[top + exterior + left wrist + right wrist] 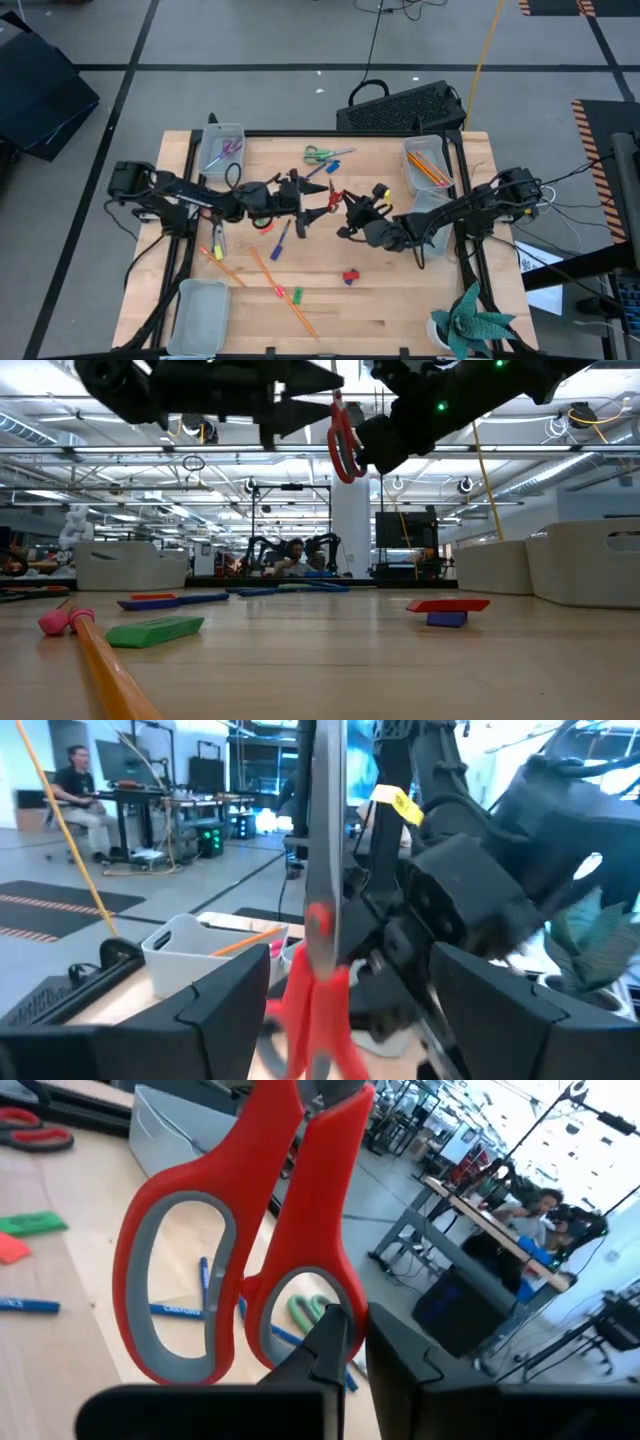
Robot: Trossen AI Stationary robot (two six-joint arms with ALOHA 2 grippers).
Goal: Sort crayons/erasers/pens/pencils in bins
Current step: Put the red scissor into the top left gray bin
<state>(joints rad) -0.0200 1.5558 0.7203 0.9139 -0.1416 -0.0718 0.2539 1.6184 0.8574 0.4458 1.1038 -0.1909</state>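
You have the red scissors [331, 196] lifted off the table and hanging between both arms over its middle: the left gripper [312, 194] is open around the blade end, and the right gripper [349, 212] meets them at the loop handles, though whether its fingers are closed on a loop or merely beside it I cannot tell. This looks like a hand-over, probably to clear the scissors away from the stationery. The sorting itself is barely started. Orange pencils [283, 291] and blue pens [279, 241] lie loose on the pale wooden table [400, 300], with green and red erasers [297, 295] near its front edge. One far bin [427, 165] holds pencils, another [220, 148] a few items, and the near-left bin [198, 315] looks bare. Beyond the table, you have an open workshop with a grey floor, desks and seated people.
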